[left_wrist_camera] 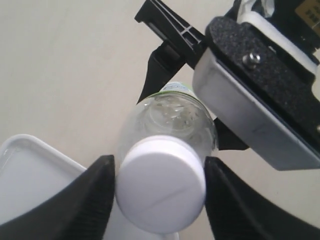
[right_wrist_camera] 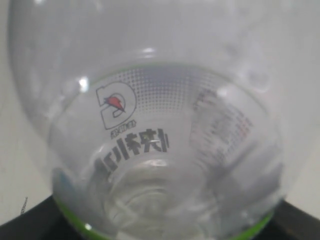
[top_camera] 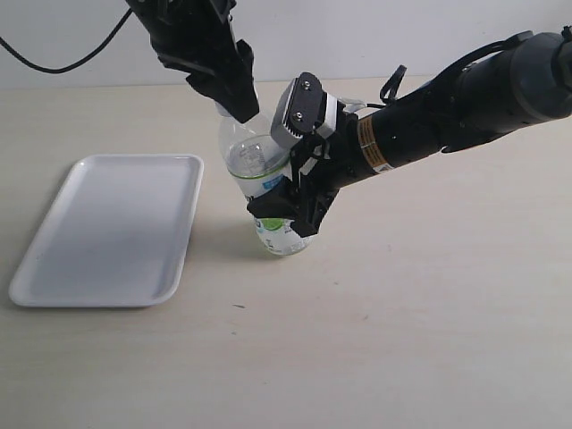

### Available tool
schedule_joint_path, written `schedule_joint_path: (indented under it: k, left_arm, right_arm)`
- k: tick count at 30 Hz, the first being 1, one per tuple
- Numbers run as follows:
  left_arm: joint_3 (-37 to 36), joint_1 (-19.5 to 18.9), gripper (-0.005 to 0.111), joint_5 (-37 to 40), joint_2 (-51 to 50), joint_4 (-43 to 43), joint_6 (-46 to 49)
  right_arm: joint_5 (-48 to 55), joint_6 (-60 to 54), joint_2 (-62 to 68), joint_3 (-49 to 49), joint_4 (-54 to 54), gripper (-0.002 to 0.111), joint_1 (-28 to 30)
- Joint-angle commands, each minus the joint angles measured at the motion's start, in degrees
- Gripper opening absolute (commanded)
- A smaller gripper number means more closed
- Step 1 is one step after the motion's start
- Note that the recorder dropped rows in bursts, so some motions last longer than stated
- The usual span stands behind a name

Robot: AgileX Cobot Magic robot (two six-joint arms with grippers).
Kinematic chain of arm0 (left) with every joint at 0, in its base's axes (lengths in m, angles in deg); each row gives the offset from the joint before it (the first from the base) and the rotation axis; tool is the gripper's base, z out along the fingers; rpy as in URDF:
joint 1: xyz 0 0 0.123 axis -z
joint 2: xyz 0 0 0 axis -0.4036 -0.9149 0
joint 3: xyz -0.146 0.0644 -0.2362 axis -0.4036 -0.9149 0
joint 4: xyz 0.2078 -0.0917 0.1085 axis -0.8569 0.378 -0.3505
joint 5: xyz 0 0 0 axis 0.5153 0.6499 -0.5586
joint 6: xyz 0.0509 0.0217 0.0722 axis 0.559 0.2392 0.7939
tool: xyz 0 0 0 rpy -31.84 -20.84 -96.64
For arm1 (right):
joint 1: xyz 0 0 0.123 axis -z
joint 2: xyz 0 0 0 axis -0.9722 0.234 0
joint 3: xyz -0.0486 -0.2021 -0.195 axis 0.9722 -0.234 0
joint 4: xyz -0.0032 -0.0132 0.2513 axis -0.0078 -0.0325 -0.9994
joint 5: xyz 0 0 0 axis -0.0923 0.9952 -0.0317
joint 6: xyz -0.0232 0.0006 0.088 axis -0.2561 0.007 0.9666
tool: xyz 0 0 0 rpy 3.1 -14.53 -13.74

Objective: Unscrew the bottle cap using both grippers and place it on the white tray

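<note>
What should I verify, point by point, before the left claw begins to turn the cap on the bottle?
1. Right claw clamps the bottle at its label: ok.
2. Bottle upright on the table: ok.
3. Left claw fingers lie against both sides of the bottle cap: ok.
4. Bottle cap sits on the bottle, not yet off: ok.
5. Both grips firm enough not to slip: cannot tell.
6. White tray lies beside the bottle: ok.

The bottle [top_camera: 259, 165] stands on the desk [top_camera: 402, 340] at mid-frame; the tray [top_camera: 107, 223] lies to its left, apart. My left fingers [left_wrist_camera: 97, 200] flank the bottle cap [left_wrist_camera: 162, 186] on top, seemingly touching it; my right fingers [top_camera: 311, 213] bracket the bottle's lower half.
</note>
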Motion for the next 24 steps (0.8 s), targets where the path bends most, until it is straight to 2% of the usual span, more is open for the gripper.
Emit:
schedule_joint_path:
  k: [1,16,19,24]
  left_arm:
    - [0.33,-0.23,0.061,-0.26,1.29,-0.08,-0.01]
    - [0.33,-0.23,0.060,-0.26,1.80,-0.08,-0.01]
    - [0.33,-0.23,0.048,-0.26,1.80,-0.08,-0.24]
    - [0.33,-0.23,0.015,-0.26,1.80,-0.08,-0.91]
  right_arm:
    - [0.44,-0.18,0.17,-0.24,1.38,0.000,0.21]
    - [0.44,-0.18,0.17,-0.24,1.38,0.000,0.21]
    - [0.44,-0.18,0.17,-0.24,1.38,0.000,0.21]
    - [0.23,-0.17,0.17,-0.24,1.38,0.000,0.21]
